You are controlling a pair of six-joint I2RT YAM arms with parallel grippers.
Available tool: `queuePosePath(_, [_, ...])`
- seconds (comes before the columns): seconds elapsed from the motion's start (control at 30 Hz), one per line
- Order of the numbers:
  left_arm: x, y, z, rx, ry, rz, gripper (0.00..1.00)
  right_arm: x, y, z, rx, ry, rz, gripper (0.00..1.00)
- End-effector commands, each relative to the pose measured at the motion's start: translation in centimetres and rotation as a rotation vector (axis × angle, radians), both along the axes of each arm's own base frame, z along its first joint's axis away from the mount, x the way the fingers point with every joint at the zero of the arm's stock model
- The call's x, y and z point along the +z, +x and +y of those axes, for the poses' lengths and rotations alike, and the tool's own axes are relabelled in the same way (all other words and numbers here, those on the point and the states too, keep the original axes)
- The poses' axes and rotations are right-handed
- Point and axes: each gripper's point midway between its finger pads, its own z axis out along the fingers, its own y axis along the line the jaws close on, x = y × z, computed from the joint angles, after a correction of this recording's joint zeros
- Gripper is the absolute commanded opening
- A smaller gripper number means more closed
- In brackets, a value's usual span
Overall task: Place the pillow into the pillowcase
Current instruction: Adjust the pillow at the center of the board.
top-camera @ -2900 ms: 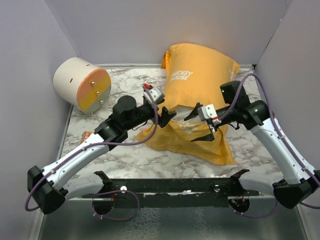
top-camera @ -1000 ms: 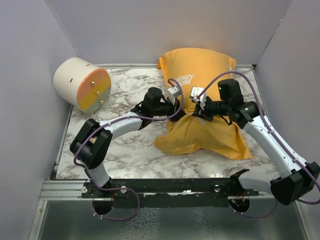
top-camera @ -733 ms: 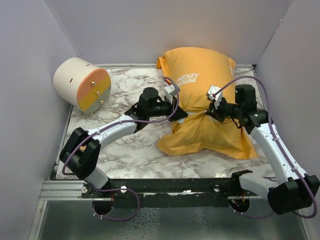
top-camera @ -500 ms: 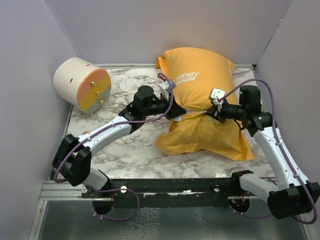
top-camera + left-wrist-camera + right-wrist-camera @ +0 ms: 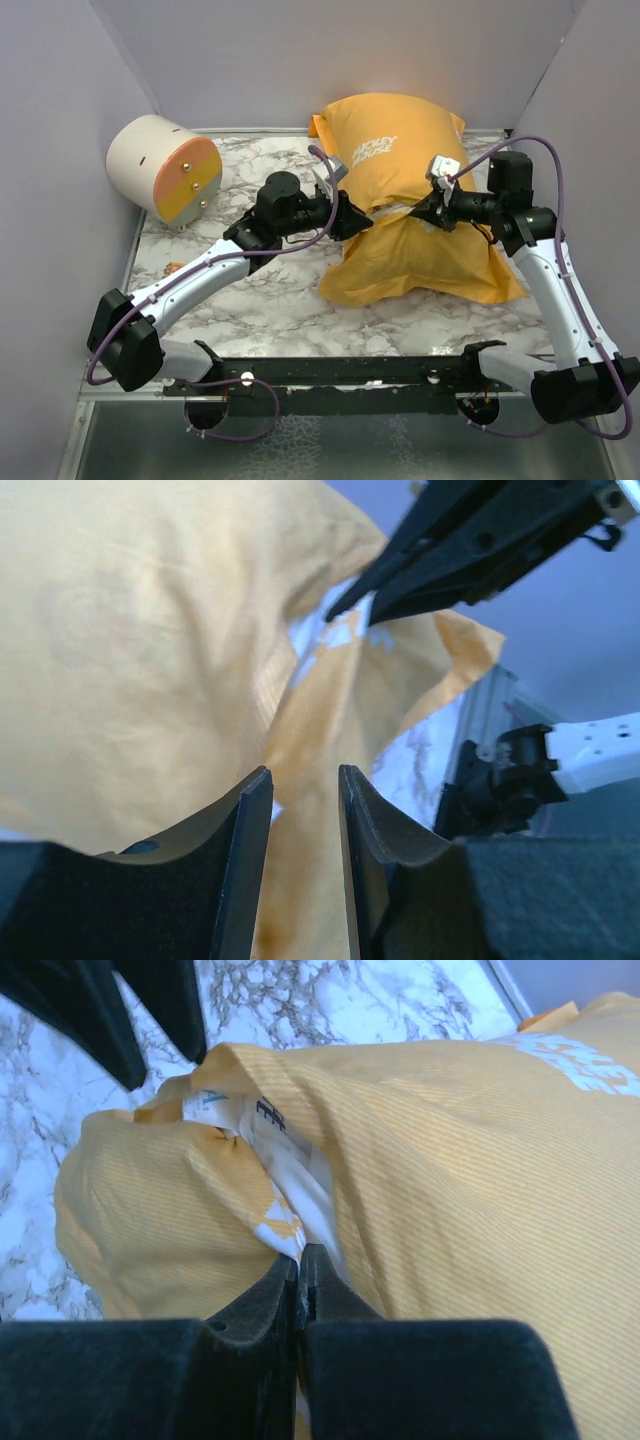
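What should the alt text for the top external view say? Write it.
A stuffed orange-yellow pillowcase lies on a marble table between two robot arms. The right arm pinches its right side with shut jaws; the left arm holds its jaws slightly apart at its left. A cream-and-orange cylinder sits far left.

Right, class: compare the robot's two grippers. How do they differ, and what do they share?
The left gripper has its jaws apart, holding nothing; the right gripper is shut on a fold of the pillowcase. The left gripper is at the pillowcase's left side, the right gripper at its right. Both point at the crease across its middle.
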Motion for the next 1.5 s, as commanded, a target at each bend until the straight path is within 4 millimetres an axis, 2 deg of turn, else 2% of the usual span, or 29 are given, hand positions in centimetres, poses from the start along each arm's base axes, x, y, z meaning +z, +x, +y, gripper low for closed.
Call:
queuePosePath(0.0, [-1.6,2.3,2.1,0.139,0.122,-0.08,0.35,0.2,-1.4,0.3,0.082,0.001,-0.062,0.02])
queuePosePath(0.1, [-2.6,3.9,1.9,0.182,0.163,-0.093,0.23,-0.6,-3.0,0.6,0.15,-0.011,-0.064,0.06])
queuePosePath(0.17, [-3.7,4.7,0.5,0.152,0.172,-0.068,0.2,-0.6,-3.9,0.8,0.18,-0.004,-0.054,0.06])
queuePosePath(0.27, [-3.5,3.8,-2.9,0.001,0.08,-0.023,0.14,-0.6,-4.0,0.8,0.176,0.002,-0.05,0.05])
queuePosePath(0.37, [-5.0,2.8,-5.5,-0.089,0.068,0.006,0.09,-0.3,-2.7,0.2,0.099,-0.011,-0.054,0.01])
queuePosePath(0.43, [-7.2,2.4,-7.0,-0.108,0.12,0.038,0.06,0.7,-2.2,0.2,0.088,-0.006,-0.078,0.01])
queuePosePath(0.57, [-17.0,2.8,-8.9,-0.139,0.32,0.241,0.0,5.2,-3.2,1.6,0.192,0.072,-0.125,0.01])
queuePosePath(0.6, [-18.0,2.9,-9.3,-0.154,0.332,0.267,0.0,6.3,-3.0,1.7,0.185,0.084,-0.135,0.01])
queuePosePath(0.67, [-19.9,2.3,-9.7,-0.186,0.339,0.314,0.0,7.3,-0.8,0.9,0.065,0.084,-0.144,0.01])
queuePosePath(0.7, [-20.2,2.0,-9.7,-0.197,0.341,0.322,0.0,7.1,1.3,-0.3,-0.065,0.069,-0.144,0.01])
queuePosePath(0.77, [-19.6,2.0,-9.0,-0.18,0.362,0.293,0.0,5.0,5.7,-4.2,-0.365,-0.003,-0.164,0.01])
queuePosePath(0.83, [-18.6,2.8,-6.8,-0.101,0.392,0.257,0.01,1.2,7.9,-8.2,-0.547,-0.119,-0.169,0.01])
queuePosePath(0.9, [-15.7,3.9,-4.6,-0.025,0.352,0.23,0.07,-2.4,7.6,-10.7,-0.588,-0.155,-0.116,0.01])
queuePosePath(0.97, [-12.1,5.4,-2.2,0.075,0.286,0.193,0.15,-4.6,6.4,-11.4,-0.577,-0.154,-0.062,0.01])
queuePosePath(1.0, [-10.5,6.1,-1.0,0.129,0.255,0.169,0.22,-5.0,5.6,-11.3,-0.558,-0.155,-0.056,0.01])
queuePosePath(1.1, [-5.5,6.9,1.5,0.221,0.163,0.094,0.34,-5.2,3.8,-10.1,-0.475,-0.148,-0.042,0.14])
queuePosePath(1.2, [-0.5,5.7,3.1,0.25,0.053,-0.007,0.49,-3.3,2.1,-8.5,-0.371,-0.123,-0.027,0.36])
queuePosePath(1.23, [1.3,4.7,3.6,0.241,0.009,-0.046,0.53,-2.3,1.2,-7.7,-0.318,-0.107,-0.025,0.48])
queuePosePath(1.27, [1.9,3.9,3.9,0.225,-0.015,-0.063,0.57,-1.0,0.1,-6.7,-0.243,-0.092,-0.043,0.54])
queuePosePath(1.3, [2.0,3.1,4.1,0.205,-0.034,-0.073,0.61,0.0,-1.3,-5.5,-0.152,-0.071,-0.054,0.66])
queuePosePath(1.33, [1.6,2.0,4.0,0.168,-0.045,-0.071,0.63,0.7,-2.8,-4.4,-0.059,-0.052,-0.055,0.73])
queuePosePath(1.4, [-0.4,0.4,3.7,0.108,-0.045,-0.035,0.63,1.8,-5.2,-2.8,0.106,-0.023,-0.069,0.85])
queuePosePath(1.47, [-3.0,-1.0,3.2,0.088,0.004,-0.002,0.63,2.4,-5.6,-2.3,0.167,-0.015,-0.105,0.89])
